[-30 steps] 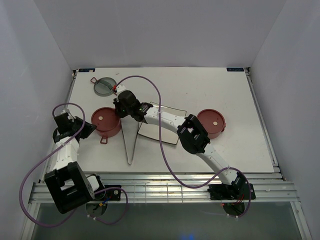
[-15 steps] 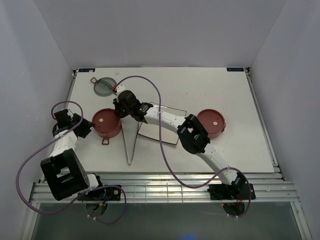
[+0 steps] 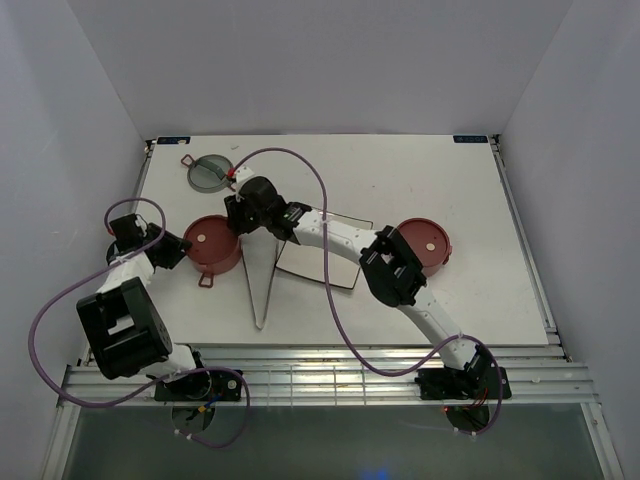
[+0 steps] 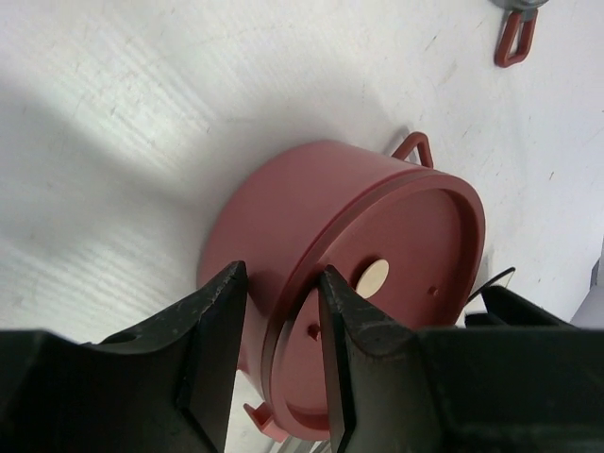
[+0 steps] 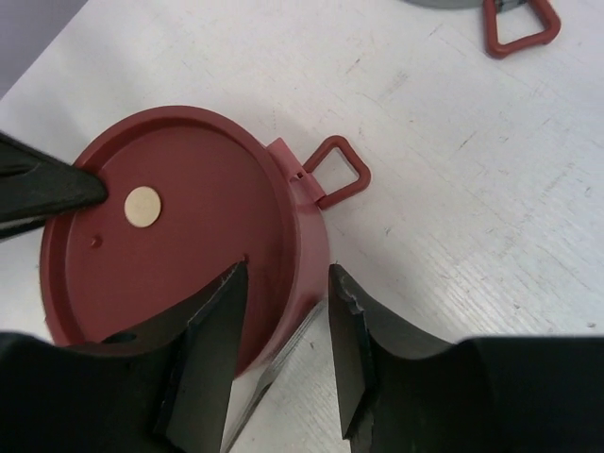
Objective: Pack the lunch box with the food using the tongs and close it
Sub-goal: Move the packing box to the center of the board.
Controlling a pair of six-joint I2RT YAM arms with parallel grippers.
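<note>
The lunch box's left bowl (image 3: 212, 243) stands on the table with a flat red lid (image 5: 160, 245) on it. My left gripper (image 4: 280, 354) is open, its jaws straddling the bowl's (image 4: 311, 198) left rim with a gap on each side. My right gripper (image 5: 283, 349) is open at the opposite rim, one finger over the lid and one outside the wall. The second bowl (image 3: 424, 246), also lidded, stands to the right. The tongs (image 3: 262, 285) lie between the left bowl and the plate, one tip (image 5: 272, 376) under my right jaws. The food is hidden.
The grey-green top lid (image 3: 209, 172) with its red loop handle (image 5: 514, 28) lies at the back left. A square plate (image 3: 320, 258) lies under the right forearm. The left bowl's side handle (image 5: 335, 170) points toward the front.
The right gripper's jaws have opened at the left bowl's rim. The left gripper's jaws have widened too, and the left gripper has stayed at the bowl's rim.
</note>
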